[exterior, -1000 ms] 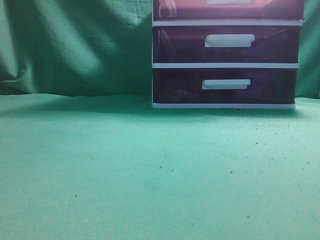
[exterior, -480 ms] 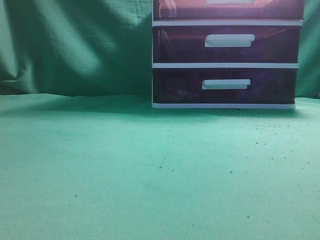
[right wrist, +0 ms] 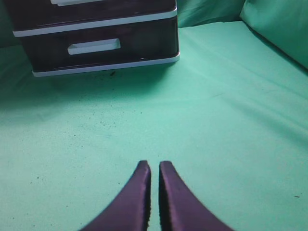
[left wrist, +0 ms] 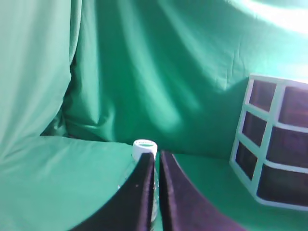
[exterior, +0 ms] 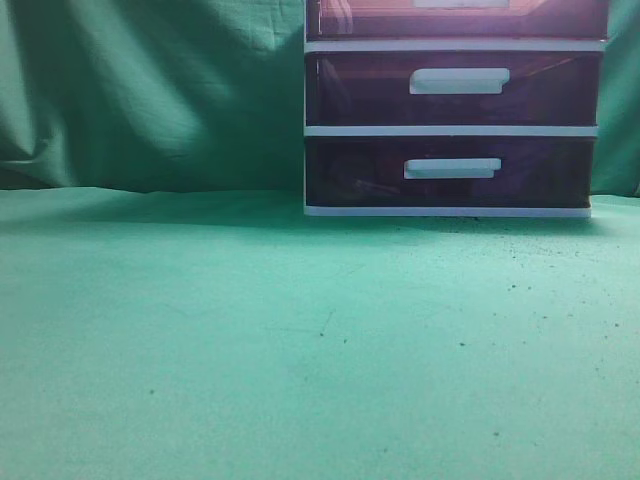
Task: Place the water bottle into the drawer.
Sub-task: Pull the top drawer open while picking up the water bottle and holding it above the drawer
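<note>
The water bottle (left wrist: 144,147) is clear with a white cap and stands upright on the green cloth in the left wrist view, just beyond my left gripper (left wrist: 157,156). That gripper is shut and its left finger hides most of the bottle. The bottle does not show in the exterior view. The reddish-pink drawer (exterior: 380,18) is the top one of the white-framed unit, closed and cut off by the top edge. My right gripper (right wrist: 154,166) is shut and empty, low over the cloth in front of the unit. Neither gripper shows in the exterior view.
Two darker purple drawers (exterior: 450,88) (exterior: 450,172) sit closed below the top one, also in the right wrist view (right wrist: 96,45). The unit's side shows in the left wrist view (left wrist: 269,159). Green cloth (exterior: 250,330) covers the table and hangs behind.
</note>
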Robot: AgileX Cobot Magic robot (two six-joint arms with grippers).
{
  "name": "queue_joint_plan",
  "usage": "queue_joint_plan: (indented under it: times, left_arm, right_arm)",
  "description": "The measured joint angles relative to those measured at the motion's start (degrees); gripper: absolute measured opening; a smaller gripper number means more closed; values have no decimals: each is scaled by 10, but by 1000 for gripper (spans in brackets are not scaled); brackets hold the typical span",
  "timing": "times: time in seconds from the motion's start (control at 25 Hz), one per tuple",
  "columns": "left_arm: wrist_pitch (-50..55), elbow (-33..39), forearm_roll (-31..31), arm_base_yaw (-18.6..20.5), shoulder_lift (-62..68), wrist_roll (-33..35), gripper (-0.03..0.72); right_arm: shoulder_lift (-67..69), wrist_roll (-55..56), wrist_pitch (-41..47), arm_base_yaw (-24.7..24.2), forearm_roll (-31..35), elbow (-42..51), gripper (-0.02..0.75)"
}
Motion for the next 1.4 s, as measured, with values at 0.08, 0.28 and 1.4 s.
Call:
queue_joint_plan:
  times: [0.08,0.28,1.4]
  left_arm:
    - [-14,0,-1,0,0,0,0]
    - [-78,-3,-15,0,0,-67,0]
    - [239,-270,-40,0,458,7,574]
  right_arm:
    - [0,0,0,0,0,0,47]
    - [0,0,0,0,0,0,47]
    - [0,0,0,0,0,0,47]
